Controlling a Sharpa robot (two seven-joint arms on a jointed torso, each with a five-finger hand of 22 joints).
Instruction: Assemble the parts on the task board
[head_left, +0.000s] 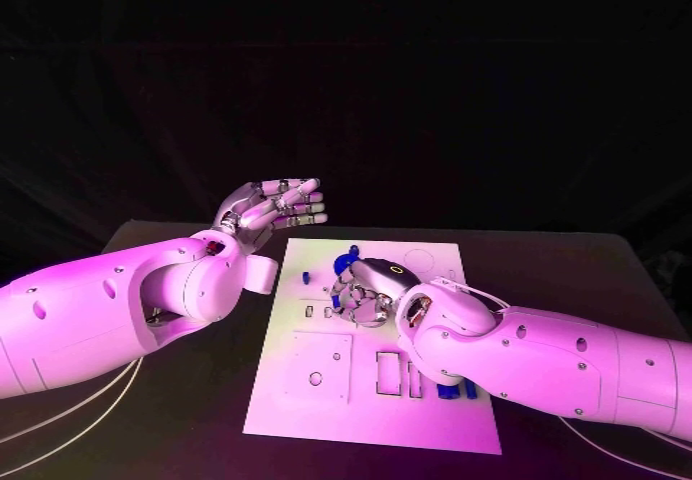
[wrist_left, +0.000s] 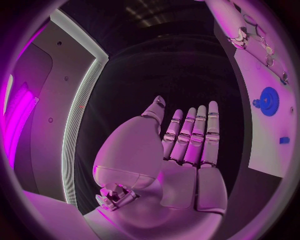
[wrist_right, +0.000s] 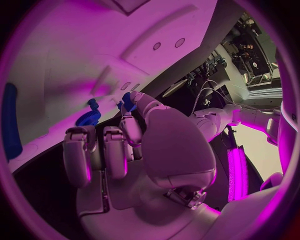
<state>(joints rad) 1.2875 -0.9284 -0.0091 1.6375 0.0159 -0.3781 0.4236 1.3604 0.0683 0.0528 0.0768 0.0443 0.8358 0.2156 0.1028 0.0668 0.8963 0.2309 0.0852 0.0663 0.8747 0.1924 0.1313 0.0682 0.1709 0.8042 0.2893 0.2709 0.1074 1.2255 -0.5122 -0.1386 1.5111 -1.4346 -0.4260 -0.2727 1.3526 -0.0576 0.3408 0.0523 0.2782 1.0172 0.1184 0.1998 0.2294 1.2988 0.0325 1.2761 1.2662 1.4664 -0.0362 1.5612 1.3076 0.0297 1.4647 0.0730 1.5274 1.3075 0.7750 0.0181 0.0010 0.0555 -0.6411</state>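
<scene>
The white task board lies in the middle of the table. My right hand hovers low over its far part with the fingers curled in. Thumb and one finger pinch a small blue part right beside a blue gear, which stands on the board. My left hand is raised off the board's far left corner, palm open, fingers straight and close together, holding nothing. The left wrist view shows the gear and another small blue piece on the board.
More blue parts lie on the board beside my right forearm. Rectangular slots and a raised plate with holes occupy the board's near half. Black table surrounds the board.
</scene>
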